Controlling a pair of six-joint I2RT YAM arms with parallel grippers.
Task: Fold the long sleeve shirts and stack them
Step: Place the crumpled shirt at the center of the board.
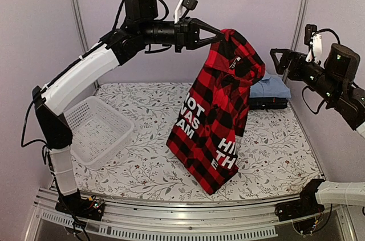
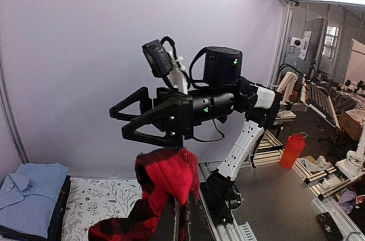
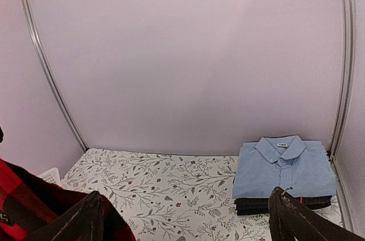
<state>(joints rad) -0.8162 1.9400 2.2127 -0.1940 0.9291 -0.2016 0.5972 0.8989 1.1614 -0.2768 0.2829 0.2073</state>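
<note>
A red-and-black check shirt (image 1: 219, 115) with white lettering hangs high in the air, its lower edge reaching the table. My left gripper (image 1: 221, 33) is shut on its top fabric near the collar. In the left wrist view the left gripper (image 2: 183, 198) pinches a bunch of the red cloth (image 2: 168, 175). My right gripper (image 1: 278, 61) hovers open and empty just right of the shirt, also seen opposite as the right gripper (image 2: 132, 120). A folded light blue shirt (image 3: 285, 167) tops dark folded shirts (image 3: 274, 203) at the back right, as a stack (image 1: 270, 90). The right gripper (image 3: 185, 194) faces that stack.
A white mesh basket (image 1: 94, 130) lies tilted on the left of the floral tablecloth (image 1: 142, 167). Purple walls and metal posts (image 1: 77, 19) close the back and sides. A corner of the red shirt (image 3: 23, 204) shows at the lower left of the right wrist view.
</note>
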